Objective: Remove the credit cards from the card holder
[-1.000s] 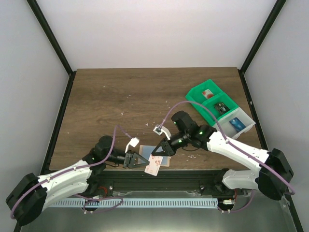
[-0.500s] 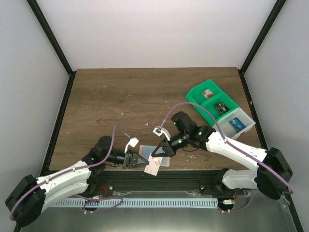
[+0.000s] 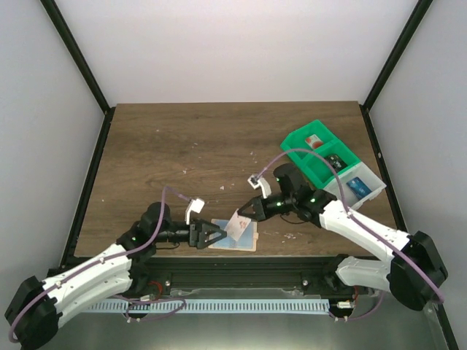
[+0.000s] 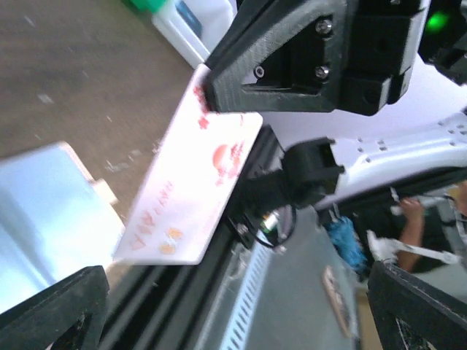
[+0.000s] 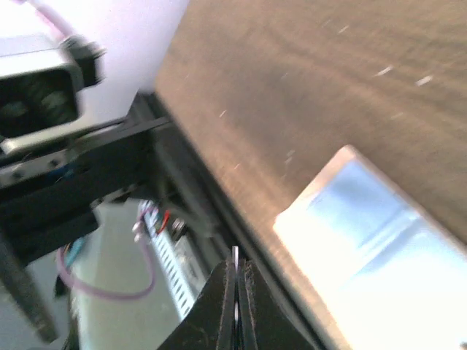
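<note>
- Pincer on the left [image 3: 211, 235] has just let go: a moment ago it was clamped shut in the air by the near edge of the bench [image 3: 182, 146]. Now its two fingers stand wide apart, released, with nothing between them.
- Just beyond those fingers the tan card holder [image 3: 246, 241] lies flat on the bench by the front edge, pale blue pocket side up. Whether another card is tucked inside I cannot tell from here.
- Over the holder hangs a credit card [image 4: 191, 191], whitish with red markings, tilted and clear of the pocket. A second ago it sat out over the bench edge.
- It is pinched at one corner by the right pincer [image 3: 243, 214], clenched tight on the thin edge, which has pulled back and slightly down, away from the front rail.
- Further right, well apart, sits the green-and-white compartment tray [image 3: 340, 144], untouched.
- To my eye this card is out, and with the holder free it only needs setting down in the tray.
</note>
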{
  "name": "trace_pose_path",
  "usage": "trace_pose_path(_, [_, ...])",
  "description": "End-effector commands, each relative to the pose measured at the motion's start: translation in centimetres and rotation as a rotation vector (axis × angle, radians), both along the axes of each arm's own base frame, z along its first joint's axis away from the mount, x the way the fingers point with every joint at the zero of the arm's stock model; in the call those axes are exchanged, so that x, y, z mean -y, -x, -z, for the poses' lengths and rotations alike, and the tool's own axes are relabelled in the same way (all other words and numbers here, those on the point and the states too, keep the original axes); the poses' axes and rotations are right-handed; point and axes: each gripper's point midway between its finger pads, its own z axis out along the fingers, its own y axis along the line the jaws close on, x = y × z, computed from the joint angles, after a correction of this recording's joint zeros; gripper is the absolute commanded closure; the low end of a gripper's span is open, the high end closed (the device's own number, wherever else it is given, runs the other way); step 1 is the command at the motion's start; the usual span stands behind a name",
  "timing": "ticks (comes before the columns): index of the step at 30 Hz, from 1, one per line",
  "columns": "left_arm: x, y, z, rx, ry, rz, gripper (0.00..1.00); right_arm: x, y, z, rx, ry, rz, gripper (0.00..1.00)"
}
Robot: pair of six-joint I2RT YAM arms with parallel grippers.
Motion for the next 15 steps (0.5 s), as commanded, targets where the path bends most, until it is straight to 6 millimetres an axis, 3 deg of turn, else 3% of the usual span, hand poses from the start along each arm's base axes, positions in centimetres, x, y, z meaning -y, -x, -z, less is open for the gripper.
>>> trace_pose_path(1, [-1.4, -3.7, -0.6, 0.087, -0.098, -0.220, 0.00, 2.2, -6.2, -1.0, 0.080, 0.034, 0.343, 1.00])
trace_pose_path(4, [-1.6, -5.0, -1.7, 0.138, -0.129, -0.272, 0.00, 5.3, -10.9, -0.4, 0.154, 0.131, 0.615, 1.00])
trace_pose_path(10, [-1.8, -6.9, -3.4, 0.189, -0.186, -0.336, 0.00, 8.4, -16.6, -2.5, 0.154, 0.032, 0.850, 0.99])
trace_pose_path(15, [-2.5, -7.7, -4.0, 0.243, -0.280, -0.361, 0.00, 12.4, -20.7, -3.3, 0.168, 0.050, 1.080, 0.99])
